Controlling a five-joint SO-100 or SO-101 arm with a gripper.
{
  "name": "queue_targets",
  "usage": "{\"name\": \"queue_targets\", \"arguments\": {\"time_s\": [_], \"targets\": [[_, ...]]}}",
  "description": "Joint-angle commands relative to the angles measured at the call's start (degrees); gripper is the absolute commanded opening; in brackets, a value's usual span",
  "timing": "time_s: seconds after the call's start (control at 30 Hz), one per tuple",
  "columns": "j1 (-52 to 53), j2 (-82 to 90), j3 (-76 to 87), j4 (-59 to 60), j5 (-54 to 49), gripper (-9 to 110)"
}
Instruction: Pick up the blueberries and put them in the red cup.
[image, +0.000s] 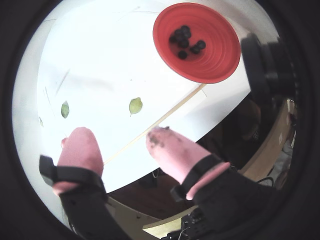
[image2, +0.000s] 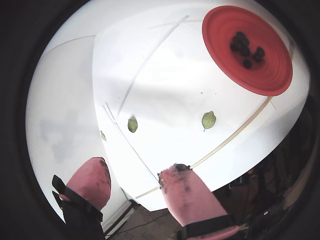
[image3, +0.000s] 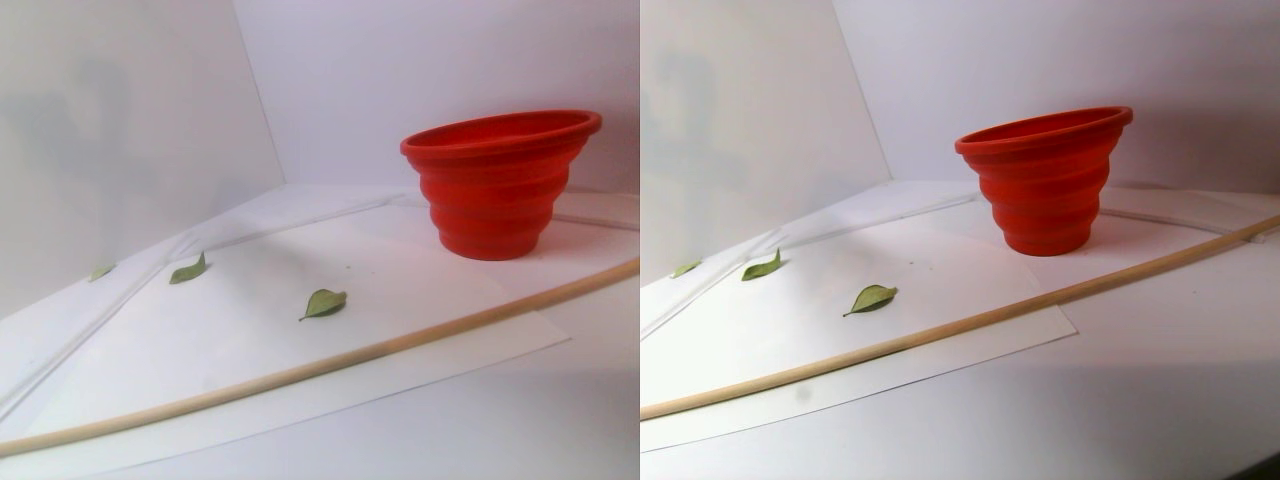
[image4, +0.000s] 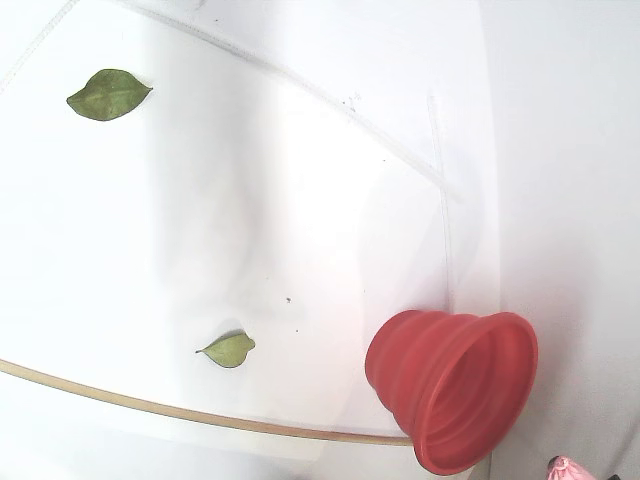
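The red cup (image: 220, 55) stands upright on the white sheet, at the top right in both wrist views (image2: 267, 75). Several dark blueberries (image: 184, 42) lie clustered on its bottom (image2: 246, 50). My gripper (image: 117, 137) hangs well above the table and away from the cup, open, with nothing between its pink fingers (image2: 135, 170). Dark smudges mark the right fingertip (image: 159, 140). The stereo pair view shows the cup (image3: 495, 190) from the side, so its inside is hidden there. In the fixed view the cup (image4: 440, 385) sits bottom right, and a pink fingertip (image4: 568, 468) peeks in at the bottom edge.
Green leaves (image: 135, 105) (image: 65, 109) lie on the white sheet (image: 110, 65) left of the cup. A thin wooden stick (image3: 330, 365) runs across the sheet's near side. Beyond the sheet the table edge (image: 165, 170) drops off to a dark floor.
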Motion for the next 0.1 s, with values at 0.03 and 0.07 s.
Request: {"name": "queue_targets", "arguments": {"time_s": [0.03, 0.07], "targets": [[-1.2, 2.4, -4.7, 1.2, 1.6, 20], [-1.4, 2.4, -4.9, 1.5, 1.8, 20]]}}
